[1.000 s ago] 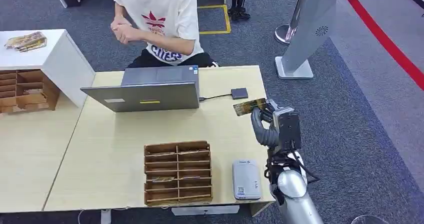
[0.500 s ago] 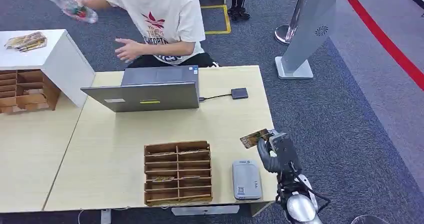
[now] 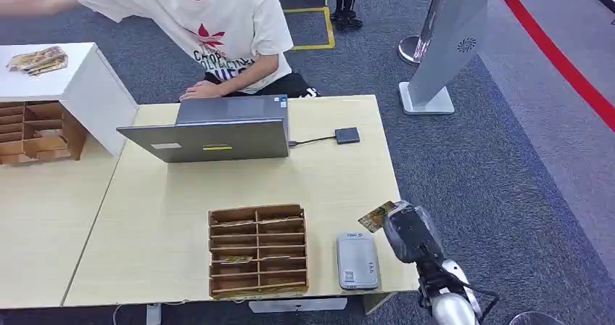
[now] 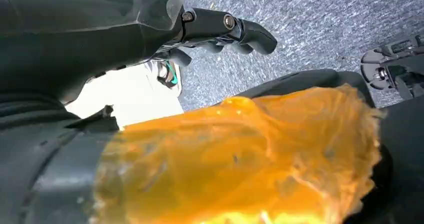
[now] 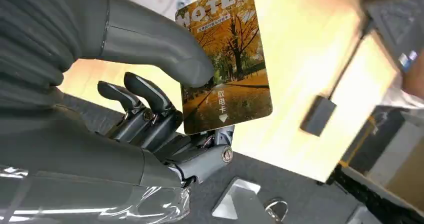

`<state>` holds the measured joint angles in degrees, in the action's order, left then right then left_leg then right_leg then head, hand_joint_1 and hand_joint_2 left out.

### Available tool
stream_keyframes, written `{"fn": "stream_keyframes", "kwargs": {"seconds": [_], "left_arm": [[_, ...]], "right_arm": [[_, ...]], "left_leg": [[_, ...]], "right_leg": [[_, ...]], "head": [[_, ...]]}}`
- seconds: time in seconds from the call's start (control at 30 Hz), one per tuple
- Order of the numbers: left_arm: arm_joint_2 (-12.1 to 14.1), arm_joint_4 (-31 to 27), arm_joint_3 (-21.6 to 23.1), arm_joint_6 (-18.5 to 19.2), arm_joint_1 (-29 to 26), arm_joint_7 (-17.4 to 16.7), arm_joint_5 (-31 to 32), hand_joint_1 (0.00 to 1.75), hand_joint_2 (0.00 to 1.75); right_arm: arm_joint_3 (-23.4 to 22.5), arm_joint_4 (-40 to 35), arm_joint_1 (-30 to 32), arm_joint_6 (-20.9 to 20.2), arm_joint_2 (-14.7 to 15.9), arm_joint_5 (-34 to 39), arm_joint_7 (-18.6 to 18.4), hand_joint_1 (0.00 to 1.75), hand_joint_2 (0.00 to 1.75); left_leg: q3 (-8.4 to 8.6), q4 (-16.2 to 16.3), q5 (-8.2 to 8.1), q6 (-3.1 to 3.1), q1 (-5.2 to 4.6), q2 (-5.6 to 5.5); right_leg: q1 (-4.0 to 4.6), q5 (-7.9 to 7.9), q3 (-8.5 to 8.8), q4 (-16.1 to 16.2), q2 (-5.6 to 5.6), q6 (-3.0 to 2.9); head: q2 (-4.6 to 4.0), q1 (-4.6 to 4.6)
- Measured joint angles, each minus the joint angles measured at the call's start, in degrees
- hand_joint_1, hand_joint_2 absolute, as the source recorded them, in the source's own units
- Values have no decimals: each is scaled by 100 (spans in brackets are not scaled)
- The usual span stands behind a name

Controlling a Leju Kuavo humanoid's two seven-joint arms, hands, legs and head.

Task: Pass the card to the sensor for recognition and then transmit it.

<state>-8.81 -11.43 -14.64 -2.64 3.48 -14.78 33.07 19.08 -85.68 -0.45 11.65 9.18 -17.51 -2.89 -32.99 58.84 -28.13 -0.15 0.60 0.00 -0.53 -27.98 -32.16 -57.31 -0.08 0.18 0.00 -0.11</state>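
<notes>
Light wood table (image 3: 174, 216) is taking up most of the head view, with a person (image 3: 210, 27) in a white printed T-shirt leaning over its far edge, one arm stretching out to the side, the other hand resting behind the laptop.

Grey laptop (image 3: 210, 130) is sitting open at the far side, lid back toward the robot. A cable is running from it to a small dark box (image 3: 347, 135) on the tabletop.

Wooden organizer (image 3: 257, 251) is lying near the front edge, divided into two columns of shallow slots; at least one slot is holding a card-like item, the rest too small to tell. A second wooden rack (image 3: 32, 130) is standing at the far left beside a white cabinet (image 3: 80, 78) with a bundle on top.

Grey sensor (image 3: 357, 260) is lying flat just beside the organizer.

Right hand (image 3: 406, 231) is hovering at the table's right edge, pinching the card (image 5: 227, 59) between thumb and fingers; the card, printed with autumn trees, is hanging above the table close to the sensor, not touching it.

Left hand (image 4: 220, 29) is showing extended dark fingers over grey carpet; grasp cannot be told
</notes>
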Motion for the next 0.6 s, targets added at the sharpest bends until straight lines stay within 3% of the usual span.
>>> {"fn": "stream_keyframes", "kwargs": {"seconds": [0.2, 0.4, 0.6], "left_arm": [[0, 0, -94, 2, -9, 2, -7, 0, 0], [0, 0, -123, 9, -9, 2, -7, 0, 0], [0, 0, -125, 37, -6, -2, 22, 0, 0]], "right_arm": [[301, -15, 3, -380, 242, -273, -277, 175, 175], [461, -11, -3, -430, 334, -301, -319, 175, 175], [780, 116, -158, -743, 387, -692, -439, 175, 175]], "left_leg": [[1, 0, -2, -3, 1, 0], [0, 0, -2, -3, 1, 0], [-2, 0, -2, -3, 0, 1]], "right_leg": [[0, 0, 0, 0, 0, 0], [0, 0, 0, 0, 0, 0], [0, 0, 0, -1, 0, 0]], "head": [[0, 0], [0, 0], [0, 0]]}}
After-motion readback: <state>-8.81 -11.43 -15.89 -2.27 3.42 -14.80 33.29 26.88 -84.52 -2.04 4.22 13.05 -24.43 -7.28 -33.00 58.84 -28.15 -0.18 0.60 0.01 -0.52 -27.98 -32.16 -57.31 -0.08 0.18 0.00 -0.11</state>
